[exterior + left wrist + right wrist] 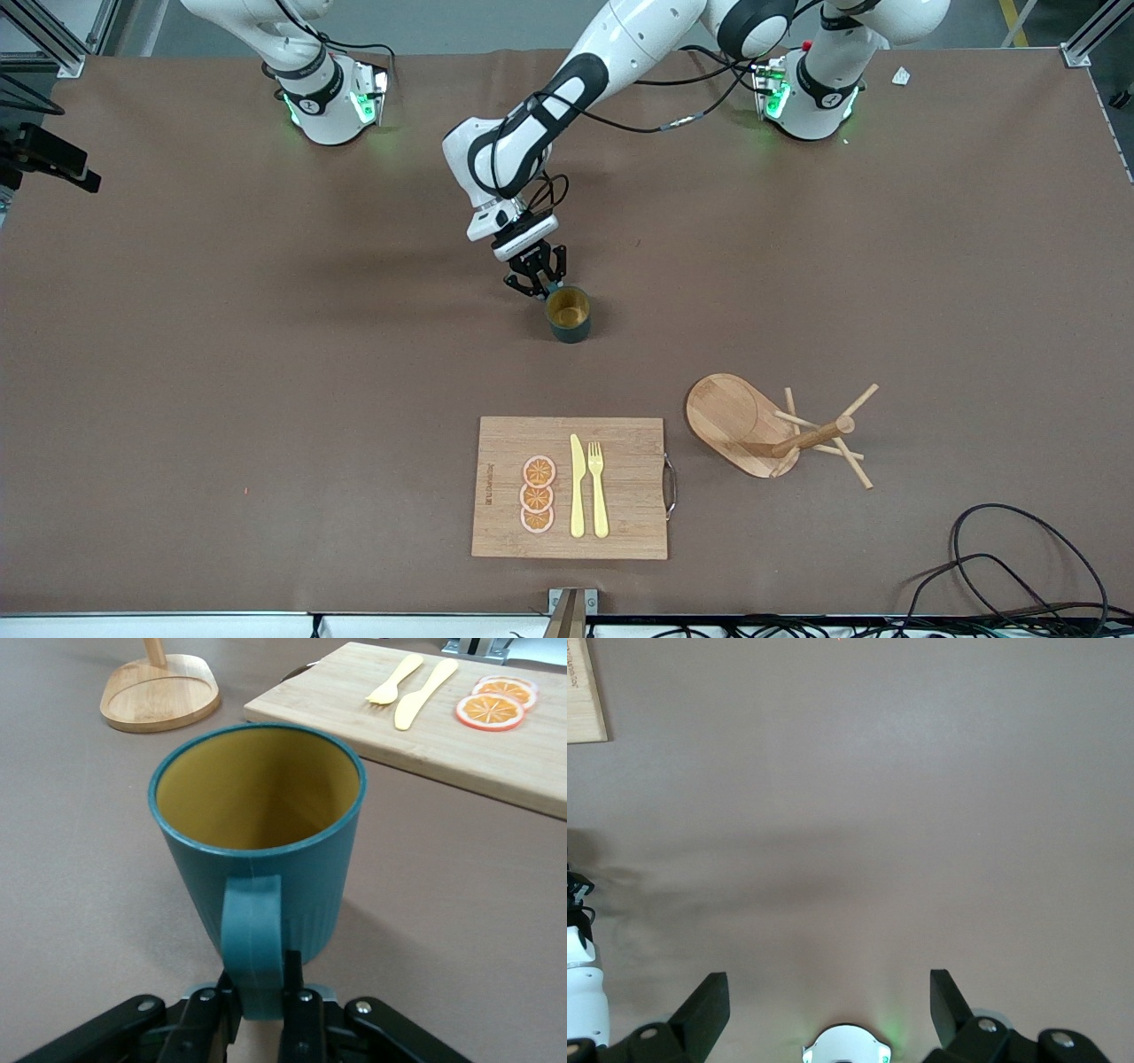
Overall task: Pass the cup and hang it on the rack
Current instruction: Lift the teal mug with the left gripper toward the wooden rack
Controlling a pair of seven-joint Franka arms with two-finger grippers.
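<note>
Right now the cup stands upright on the brown surface, about midway between the two arms' bases and farther from the front camera than the cutting board. Its handle points toward the left gripper, whose fingers are closed on that handle, one on each side, as the left wrist view shows. The cup's yellow inside faces up, and its body sits just past the fingertips, with only the handle between them.

The rack stands nearer the front camera than the cup, toward the left arm's end, just beside the cutting board. On that board lie three orange slices, a yellow knife and a yellow fork.

The right gripper waits high over bare surface near its own base, fingers spread wide apart and holding nothing.
</note>
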